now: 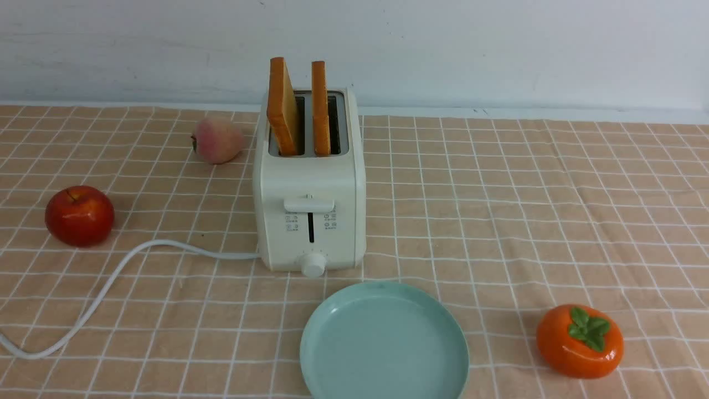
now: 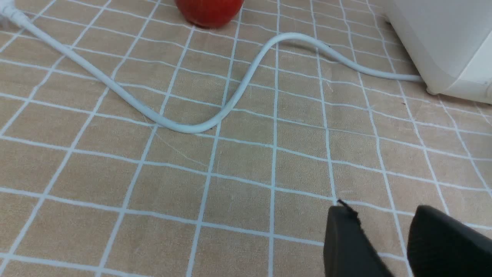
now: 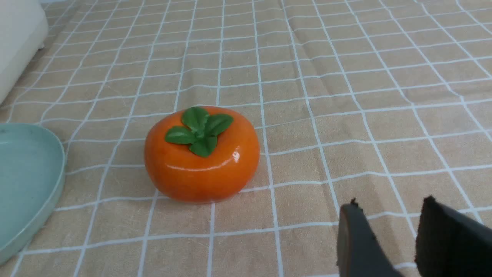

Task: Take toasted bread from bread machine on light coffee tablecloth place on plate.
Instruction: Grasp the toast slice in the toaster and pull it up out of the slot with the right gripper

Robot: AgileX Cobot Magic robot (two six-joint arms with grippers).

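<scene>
Hovering low over the tablecloth (image 1: 498,210), the left gripper (image 2: 384,240) and the right gripper (image 3: 396,240) are each seen with fingers parted and nothing held. Beyond the left one a white cord (image 2: 215,119) is looped. Beyond the right one an orange persimmon (image 3: 200,161) is set near the plate (image 1: 382,343). Trouble is judged likeliest at the lift: the cord could be snagged on the approach, or the toaster (image 1: 310,210) dragged along if the bread is pinched askew. The toast (image 1: 283,108) is stood upright in the two slots as two slices, golden-faced and brown-crusted, the left one leaning slightly.
</scene>
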